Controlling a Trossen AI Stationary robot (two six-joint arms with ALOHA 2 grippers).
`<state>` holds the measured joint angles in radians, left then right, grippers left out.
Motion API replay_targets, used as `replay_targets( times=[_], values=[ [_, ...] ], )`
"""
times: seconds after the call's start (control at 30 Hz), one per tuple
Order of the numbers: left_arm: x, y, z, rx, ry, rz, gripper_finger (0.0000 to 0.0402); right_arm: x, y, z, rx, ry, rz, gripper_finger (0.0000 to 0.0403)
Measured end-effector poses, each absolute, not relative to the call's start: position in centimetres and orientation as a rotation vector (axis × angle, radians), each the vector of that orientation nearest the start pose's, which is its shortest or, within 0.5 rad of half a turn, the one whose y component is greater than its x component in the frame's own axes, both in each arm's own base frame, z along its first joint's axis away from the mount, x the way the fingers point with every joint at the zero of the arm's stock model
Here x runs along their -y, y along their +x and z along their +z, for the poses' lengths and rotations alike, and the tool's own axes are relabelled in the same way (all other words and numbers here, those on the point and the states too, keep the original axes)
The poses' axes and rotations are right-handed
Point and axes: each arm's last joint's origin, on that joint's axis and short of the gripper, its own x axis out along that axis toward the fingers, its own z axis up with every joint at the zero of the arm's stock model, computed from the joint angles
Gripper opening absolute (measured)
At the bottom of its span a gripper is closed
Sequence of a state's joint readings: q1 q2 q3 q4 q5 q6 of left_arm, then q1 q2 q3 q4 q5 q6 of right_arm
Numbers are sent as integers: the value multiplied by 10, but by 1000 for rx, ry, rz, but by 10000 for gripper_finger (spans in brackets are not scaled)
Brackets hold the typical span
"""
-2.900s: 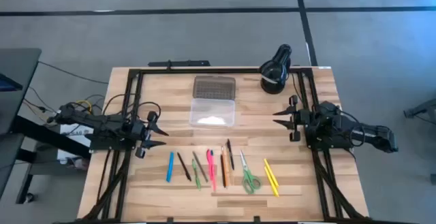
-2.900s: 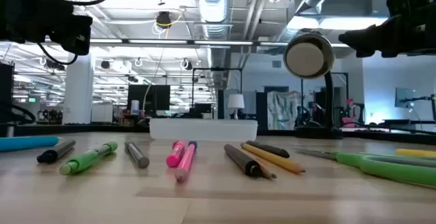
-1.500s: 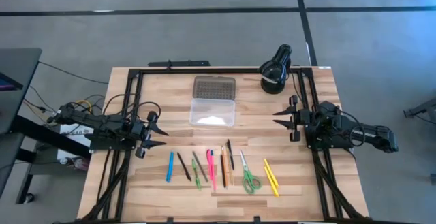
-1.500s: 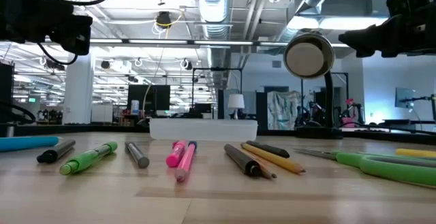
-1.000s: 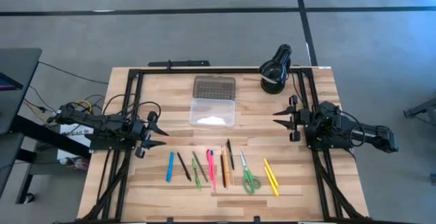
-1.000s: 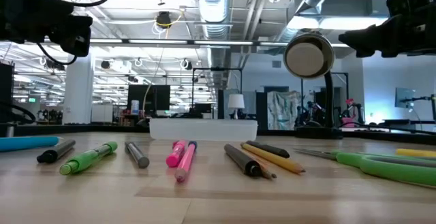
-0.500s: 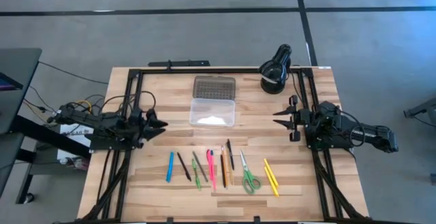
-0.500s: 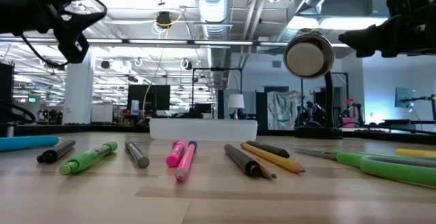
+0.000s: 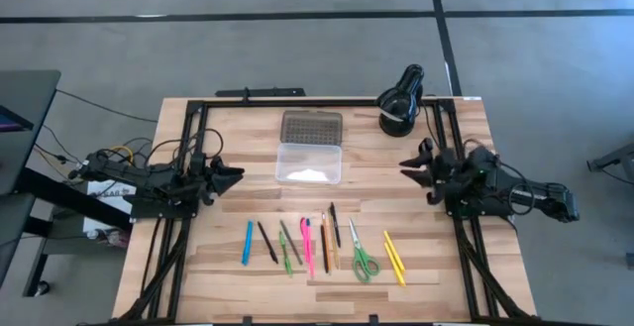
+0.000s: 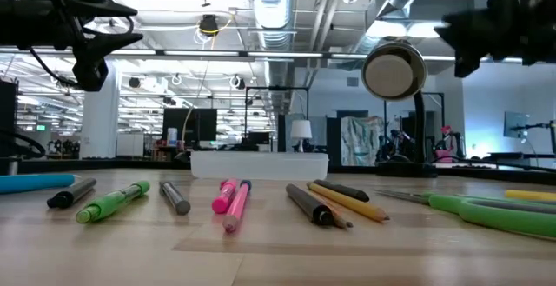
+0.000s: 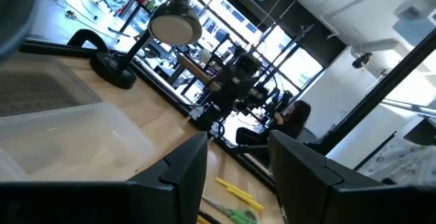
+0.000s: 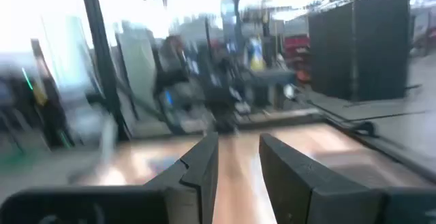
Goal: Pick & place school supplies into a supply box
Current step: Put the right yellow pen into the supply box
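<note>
clear plastic supply box [image 9: 309, 163] with grey dotted lid [image 9: 311, 127] – long axis crosswise; pens [image 9: 297, 244] point fore-aft. left gripper [image 9: 232, 175], right gripper [image 9: 409, 166] – both spread, empty.

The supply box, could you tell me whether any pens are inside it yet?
No, the supply box holds no pens; the pens all lie in a row on the table.

A light wooden table [image 9: 466, 267] with a black frame along its edges carries everything. Near its far edge, in the middle, the supply box [image 9: 309, 163] lies open, its grey dotted lid [image 9: 311, 126] flat just behind the clear tray. A black desk lamp [image 9: 399, 103] stands at the far right corner. Toward the near edge, a row of pens and markers [image 9: 297, 242] lies side by side, with green-handled scissors [image 9: 363, 257] and two yellow pens [image 9: 394, 257] at its right end
</note>
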<state>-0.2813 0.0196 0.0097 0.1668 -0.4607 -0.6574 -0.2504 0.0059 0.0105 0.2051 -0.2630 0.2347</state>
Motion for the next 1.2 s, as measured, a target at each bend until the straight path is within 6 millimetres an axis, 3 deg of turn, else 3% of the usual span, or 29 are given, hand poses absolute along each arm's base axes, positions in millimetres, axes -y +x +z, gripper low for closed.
replay_targets(
  times=[0.27, 0.73, 0.97, 1.2],
  values=[
    [14, 95, 174, 138, -694, 147, 153, 13, 82, 216, 493, 573, 199, 102],
    [12, 94, 174, 156, -721, 211, 153, 11, 74, 228, 627, 563, 262, 102],
    [12, 94, 174, 158, -729, 216, 153, 12, 75, 226, 596, 730, 282, 102],
    [11, 94, 174, 169, -730, 245, 153, 17, 76, 225, 659, 727, 131, 102]
  ],
)
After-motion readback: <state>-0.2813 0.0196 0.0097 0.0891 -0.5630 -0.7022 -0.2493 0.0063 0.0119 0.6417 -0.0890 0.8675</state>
